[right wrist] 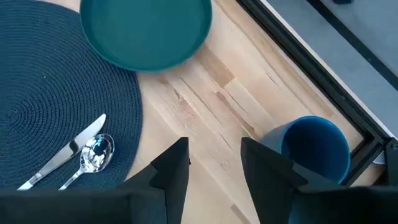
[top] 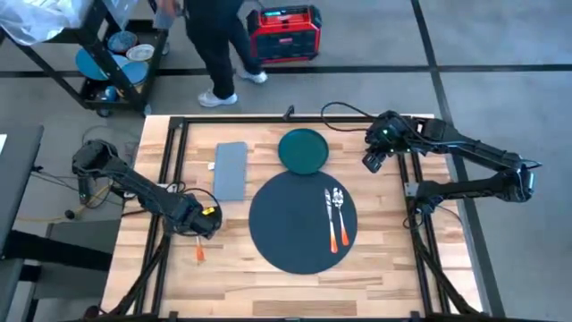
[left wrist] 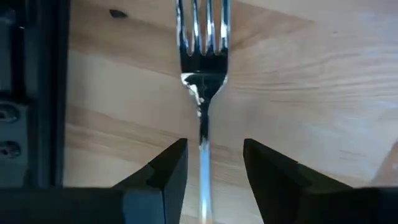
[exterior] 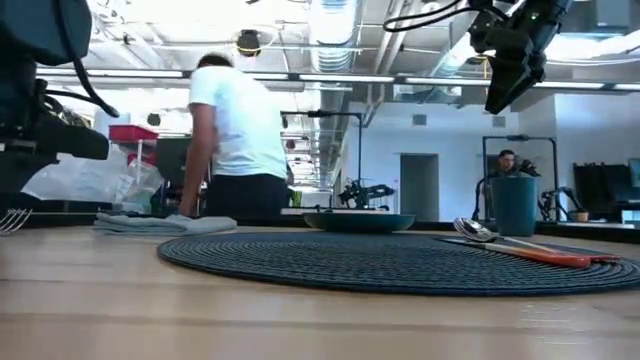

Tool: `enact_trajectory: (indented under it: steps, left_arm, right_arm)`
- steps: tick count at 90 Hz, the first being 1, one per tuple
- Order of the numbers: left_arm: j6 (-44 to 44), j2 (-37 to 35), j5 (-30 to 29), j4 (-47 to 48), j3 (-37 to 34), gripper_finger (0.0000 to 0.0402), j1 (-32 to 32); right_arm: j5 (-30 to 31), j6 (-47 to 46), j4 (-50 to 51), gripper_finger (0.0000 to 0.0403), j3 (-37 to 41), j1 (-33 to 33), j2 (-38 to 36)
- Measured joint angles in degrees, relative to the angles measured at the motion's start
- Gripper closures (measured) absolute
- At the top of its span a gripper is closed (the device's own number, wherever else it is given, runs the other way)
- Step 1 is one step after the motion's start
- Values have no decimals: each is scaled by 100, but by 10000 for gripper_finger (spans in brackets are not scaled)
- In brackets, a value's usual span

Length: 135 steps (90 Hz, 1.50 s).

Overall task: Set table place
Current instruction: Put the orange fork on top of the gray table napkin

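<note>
Left of the placemat (top: 302, 221): left gripper (left wrist: 213, 163) half-open astride fork (left wrist: 203, 62), nothing gripped, lined up for pickup; right gripper (right wrist: 214, 163) open, empty.

The left arm is reaching in from the left edge of the bench (top: 268, 259), its links lying low and angled toward the near-left area. The left gripper (top: 207, 224) is sitting low over the boards, pointing downward, with its fingers (left wrist: 163, 175) parted and standing on either side of a fork (left wrist: 203, 74) handle without visibly touching it. The right arm is folding back along the right side, elbow out past the bench edge, forearm running toward the far-right corner. The right gripper (top: 374, 161) is hanging raised well above the surface, tilted downward, its fingers (right wrist: 171, 167) spread apart and holding nothing.
</note>
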State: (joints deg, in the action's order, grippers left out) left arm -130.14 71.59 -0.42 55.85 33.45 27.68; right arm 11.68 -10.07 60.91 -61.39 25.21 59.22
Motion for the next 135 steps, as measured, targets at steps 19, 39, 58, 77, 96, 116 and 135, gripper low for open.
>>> enact_trajectory:
  steps: [19, 39, 58, 77, 96, 116, 135]
  left_arm:
    - [48, 9, 160, -512, -402, 304, -2]
    - [163, 29, 10, -603, -454, 384, -2]
    - [260, 26, -93, -552, -346, 399, 0]
    - [417, -19, -492, 17, 160, 400, -2]
    - [660, -21, -1065, 674, 877, 401, -96]
    - [2139, -24, -1493, 1061, 1313, 401, -1191]
    - [4487, -24, -1610, 391, 1336, 401, -3000]
  right_arm:
    - [-2, 0, -13, 271, 0, 2, 1]
    - [-2, -2, -12, 271, 0, 0, 0]
    - [-2, -2, -15, 271, 0, 0, 2]
    - [-2, -4, -22, 271, 0, 0, 0]
    - [-2, -4, -88, 271, 0, 2, 2]
    - [-2, -2, -302, 271, 0, 1, 0]
    - [-2, -2, -292, 271, 0, 1, 0]
